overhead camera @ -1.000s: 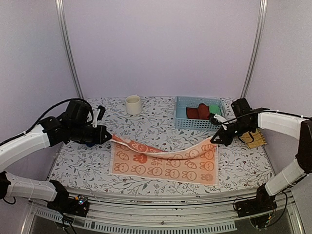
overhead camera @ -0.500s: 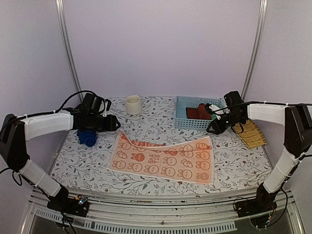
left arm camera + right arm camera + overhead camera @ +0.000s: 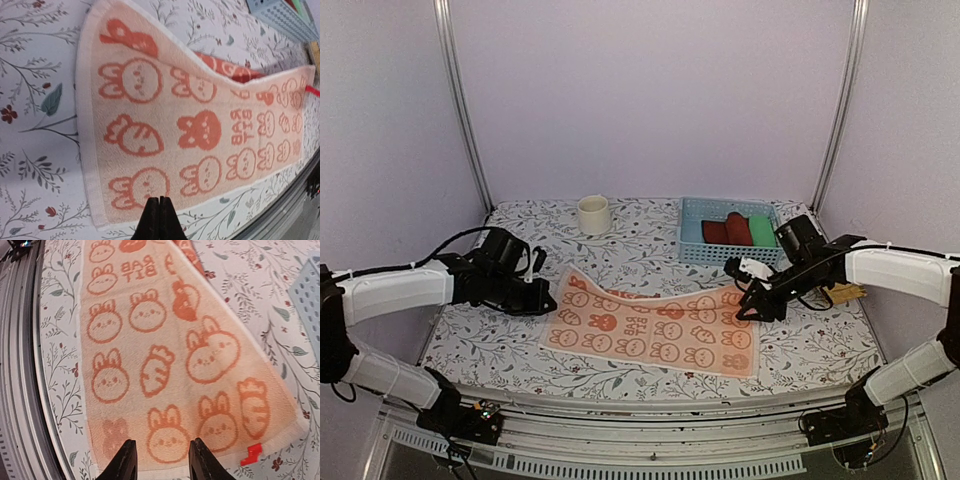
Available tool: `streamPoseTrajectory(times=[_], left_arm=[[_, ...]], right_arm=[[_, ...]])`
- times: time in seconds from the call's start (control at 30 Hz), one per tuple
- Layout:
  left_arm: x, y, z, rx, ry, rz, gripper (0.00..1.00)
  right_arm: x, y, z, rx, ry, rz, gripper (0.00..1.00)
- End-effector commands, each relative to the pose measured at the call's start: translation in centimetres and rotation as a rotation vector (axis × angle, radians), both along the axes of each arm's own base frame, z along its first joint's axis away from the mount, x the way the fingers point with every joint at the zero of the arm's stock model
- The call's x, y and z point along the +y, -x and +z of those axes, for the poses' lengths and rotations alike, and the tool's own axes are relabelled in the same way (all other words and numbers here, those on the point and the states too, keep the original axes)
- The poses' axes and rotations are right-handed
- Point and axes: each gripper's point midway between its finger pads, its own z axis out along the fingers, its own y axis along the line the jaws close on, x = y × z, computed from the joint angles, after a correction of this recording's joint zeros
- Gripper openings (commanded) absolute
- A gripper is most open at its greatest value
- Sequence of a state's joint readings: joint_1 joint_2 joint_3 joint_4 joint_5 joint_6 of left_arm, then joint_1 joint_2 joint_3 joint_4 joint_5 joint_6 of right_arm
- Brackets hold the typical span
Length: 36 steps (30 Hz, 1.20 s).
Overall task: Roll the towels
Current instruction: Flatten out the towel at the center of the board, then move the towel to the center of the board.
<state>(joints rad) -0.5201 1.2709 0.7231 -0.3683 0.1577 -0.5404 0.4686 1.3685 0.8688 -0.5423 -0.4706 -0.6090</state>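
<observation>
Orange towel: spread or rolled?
Spread, not rolled. The towel lies open on the table, bunny print showing across it; only the far edge is slightly folded over.

Towel — matt terry cloth; basket — plastic.

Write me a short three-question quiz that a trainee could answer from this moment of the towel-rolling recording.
1. True or false: the orange towel is already rolled up.
2. What lies in the basket? A) a red roll and a green roll; B) spoons; C) nothing.
3. Which stands open over the towel: the left tool or the right tool?
Key: 1 false, it lies spread out on the table; 2 A; 3 the right tool.
</observation>
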Motion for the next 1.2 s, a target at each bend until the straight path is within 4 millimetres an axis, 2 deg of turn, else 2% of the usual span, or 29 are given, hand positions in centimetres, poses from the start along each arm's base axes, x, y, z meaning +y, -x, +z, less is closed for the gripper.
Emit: streamPoseTrajectory(times=[0.0,0.17,0.3,0.43,0.67,0.93,1.03,1.1,1.17], left_arm=[[-0.8,3.3,-2.5,0.151,-0.021,-0.037,0.00],[0.4,3.9,-4.9,0.211,-0.108,-0.013,0.00],[1.1,4.4,-6.9,0.269,-0.166,0.000,0.00],[2.0,4.7,-7.8,0.295,-0.202,0.039,0.00],[2.2,8.2,-9.6,0.405,-0.194,0.025,0.00],[1.4,12.6,-9.7,0.472,-0.183,0.015,0.00],[1.3,14.4,-9.5,0.505,-0.168,0.012,0.00],[1.2,15.4,-9.1,0.519,-0.157,0.005,0.00],[1.2,15.7,-8.3,0.516,-0.144,0.001,0.00]], right_arm=[[1.2,4.1,-3.1,0.089,0.060,0.164,0.37],[1.3,5.9,-5.6,0.162,0.107,0.230,0.34],[0.7,5.6,-7.2,0.156,0.161,0.218,0.33],[-0.2,5.3,-8.7,0.165,0.224,0.183,0.31],[-2.5,6.5,-10.4,0.178,0.320,0.175,0.30],[-6.8,7.8,-12.4,0.130,0.490,0.156,0.30],[-8.9,8.4,-13.1,0.101,0.574,0.152,0.30],[-9.8,8.7,-13.0,0.077,0.608,0.165,0.30],[-9.7,8.5,-12.1,0.065,0.601,0.167,0.32]])
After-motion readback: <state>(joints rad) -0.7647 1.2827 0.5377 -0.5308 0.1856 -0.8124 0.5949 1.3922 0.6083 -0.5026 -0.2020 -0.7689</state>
